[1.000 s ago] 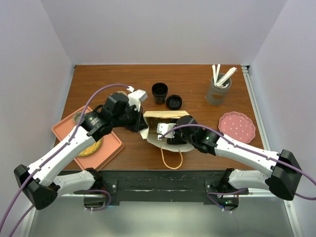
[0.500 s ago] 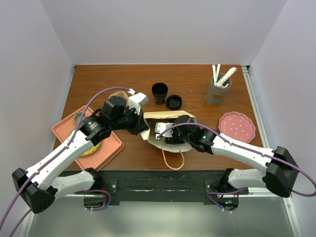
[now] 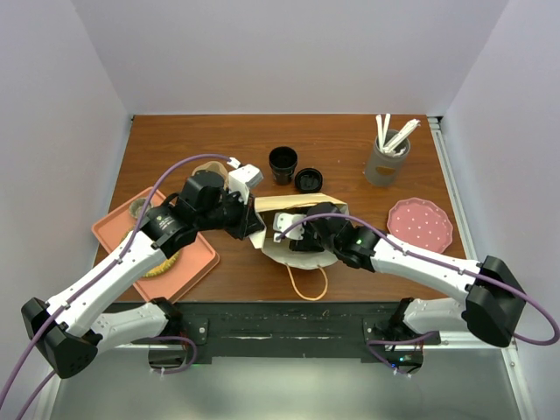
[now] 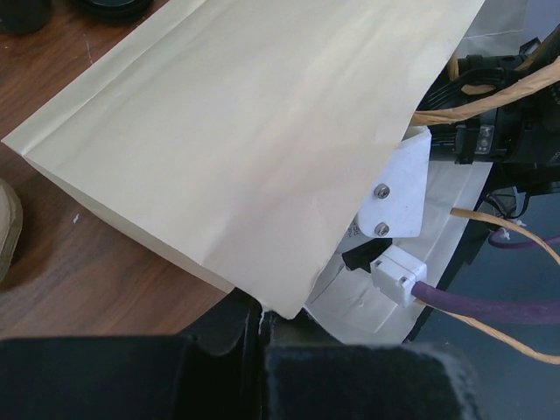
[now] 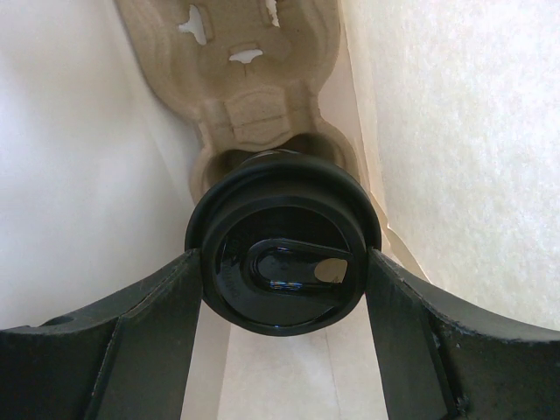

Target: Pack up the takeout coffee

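Note:
A paper bag (image 3: 282, 205) lies on its side mid-table, its mouth toward the near edge. My left gripper (image 4: 261, 325) is shut on the corner of the bag's rim (image 4: 254, 140) and holds the mouth up. My right gripper (image 5: 284, 262) is inside the bag, shut on the takeout coffee (image 5: 284, 258). The fingers (image 5: 162, 306) press both sides of the black sip lid. The cup sits at a pocket of a cardboard cup carrier (image 5: 254, 61) that lies deeper in the bag. In the top view the right gripper (image 3: 293, 232) hides the cup.
A lidless black cup (image 3: 283, 164) and a loose black lid (image 3: 308, 181) stand just behind the bag. A grey holder with white utensils (image 3: 387, 157) is at the back right, a pink plate (image 3: 420, 224) at the right, an orange tray (image 3: 188, 262) at the left. The bag's handle (image 3: 304, 282) lies toward the near edge.
My right gripper has barely moved in the bag with the cup. My left arm shifted slightly and still holds the bag's rim.

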